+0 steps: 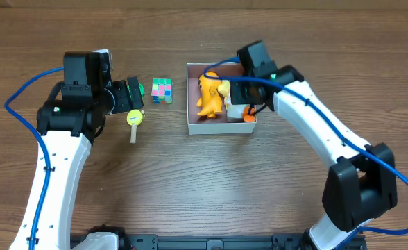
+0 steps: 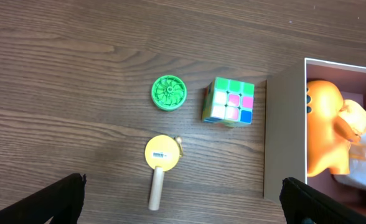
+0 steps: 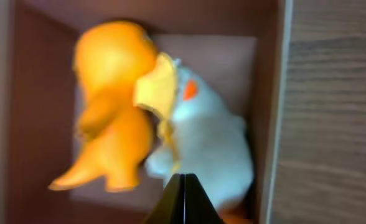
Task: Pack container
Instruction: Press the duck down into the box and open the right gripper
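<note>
Half done: box (image 1: pixel 218 127) holding orange toy (image 1: pixel 209 96), white toy (image 1: pixel 237 110); cube (image 2: pixel 229 101), disc (image 2: pixel 168 93), paddle (image 2: pixel 162 151) waiting outside; left claw (image 2: pixel 183 186) hovering spread, right claw (image 3: pixel 183 186) pressed together.

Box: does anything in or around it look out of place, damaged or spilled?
Nothing looks damaged or spilled. The box sits flat, holding an orange toy and a white toy pressed together. A cube, a green disc and a yellow-headed stick lie outside it on the table.

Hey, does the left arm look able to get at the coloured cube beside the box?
Probably yes: the left gripper is open, and the cube stands uncovered with a gap between it and the container.
</note>
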Controlling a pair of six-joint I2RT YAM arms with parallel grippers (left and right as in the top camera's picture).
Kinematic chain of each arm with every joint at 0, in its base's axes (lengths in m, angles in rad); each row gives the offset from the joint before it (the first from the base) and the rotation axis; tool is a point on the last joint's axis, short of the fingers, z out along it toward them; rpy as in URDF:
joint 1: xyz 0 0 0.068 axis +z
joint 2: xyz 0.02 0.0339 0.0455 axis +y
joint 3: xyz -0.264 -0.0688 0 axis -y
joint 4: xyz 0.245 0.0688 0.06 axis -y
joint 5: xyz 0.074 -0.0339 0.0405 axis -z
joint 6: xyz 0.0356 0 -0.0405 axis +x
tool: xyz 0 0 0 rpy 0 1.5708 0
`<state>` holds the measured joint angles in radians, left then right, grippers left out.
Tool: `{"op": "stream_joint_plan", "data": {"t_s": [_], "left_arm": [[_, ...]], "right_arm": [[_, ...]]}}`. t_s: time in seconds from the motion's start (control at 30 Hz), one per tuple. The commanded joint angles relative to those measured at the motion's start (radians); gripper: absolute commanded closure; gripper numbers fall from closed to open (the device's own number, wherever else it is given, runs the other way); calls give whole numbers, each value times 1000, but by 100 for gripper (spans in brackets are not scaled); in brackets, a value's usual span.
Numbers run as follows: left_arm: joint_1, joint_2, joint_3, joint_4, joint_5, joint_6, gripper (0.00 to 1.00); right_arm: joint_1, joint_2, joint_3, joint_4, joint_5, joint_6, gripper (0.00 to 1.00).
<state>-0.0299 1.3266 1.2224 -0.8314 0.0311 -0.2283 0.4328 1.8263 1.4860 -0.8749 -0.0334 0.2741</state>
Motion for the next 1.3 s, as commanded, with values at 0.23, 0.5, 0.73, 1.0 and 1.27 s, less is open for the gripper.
{"op": "stream_joint_plan", "data": {"t_s": [0.23,0.5,0.73,1.0,1.27], "left_arm": [[12,7,23,-33,22,22,0],[12,7,23,-37,22,22,0],[12,7,23,-36,22,22,0],[12,7,23,-55,22,23,0],[12,7,23,-55,21,23,0]], "right_arm": [[12,-30,-132,17,-126,-13,96],[12,-28,-312,263,-124,10,96],[10,-28,-342,423,4,10,96],[10,-28,-324,541,198,-17,96],[20,-63,-192,388,109,-17,77]]}}
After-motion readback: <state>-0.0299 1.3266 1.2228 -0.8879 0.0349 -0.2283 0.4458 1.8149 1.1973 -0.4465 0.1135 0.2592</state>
